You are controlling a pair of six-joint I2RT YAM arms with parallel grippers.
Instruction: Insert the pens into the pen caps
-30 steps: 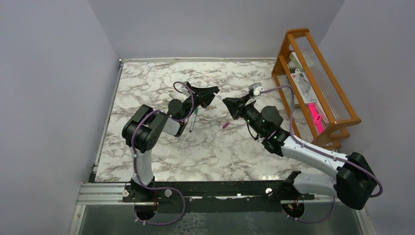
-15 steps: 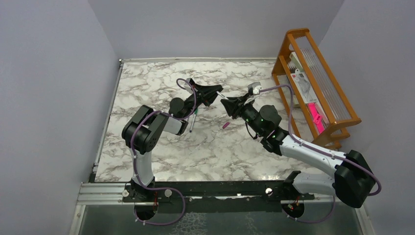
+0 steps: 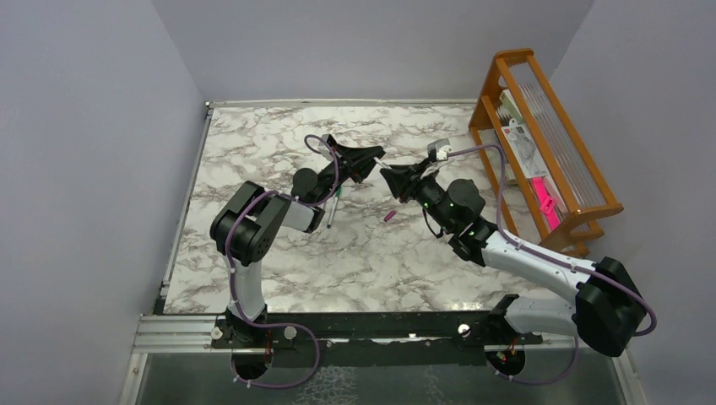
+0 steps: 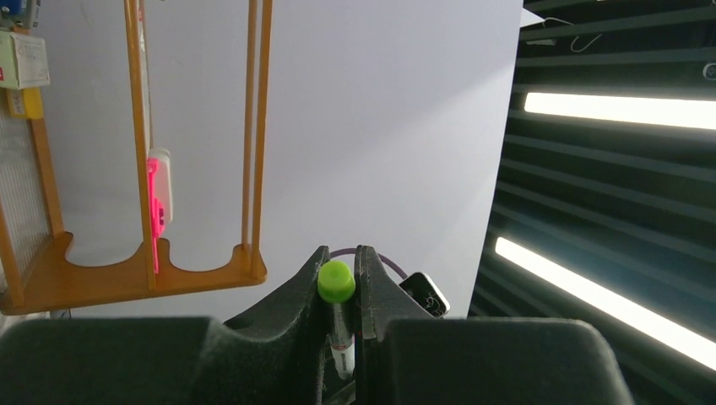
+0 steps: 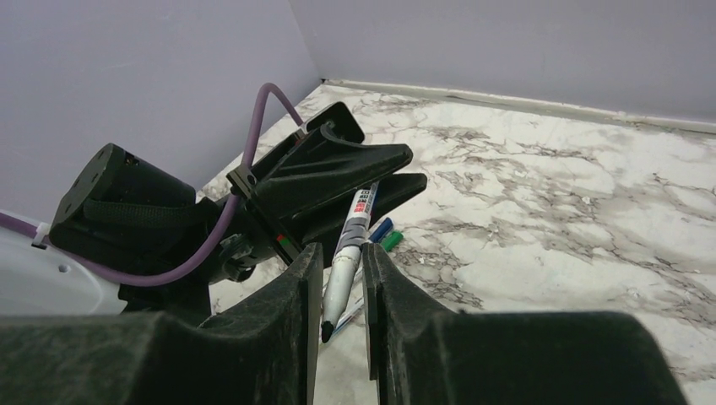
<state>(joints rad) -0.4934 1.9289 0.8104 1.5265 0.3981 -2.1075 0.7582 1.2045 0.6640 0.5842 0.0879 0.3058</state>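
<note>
My left gripper point(image 4: 341, 251) is shut on a grey-silver pen point(image 5: 355, 221) near its green end point(image 4: 336, 281). It holds the pen above the table's middle. The pen's dark tip point(image 5: 325, 332) slants down between the fingers of my right gripper point(image 5: 340, 250). Those jaws stand narrowly apart, with a gap on each side of the tip. In the top view the two grippers meet nose to nose, left point(image 3: 376, 157) and right point(image 3: 386, 175). A loose magenta cap point(image 3: 389, 216) lies on the marble just below them. I see nothing else in the right jaws.
Two more pens point(image 3: 331, 205) lie on the marble under the left arm, one with a blue cap point(image 5: 381, 229) and one with a green cap point(image 5: 390, 240). An orange wooden rack point(image 3: 540, 143) at the back right holds a bright pink object point(image 3: 545, 202) and packets.
My left gripper has risen slightly and my right gripper has barely moved. The pen's tip now sits between the right fingers.
</note>
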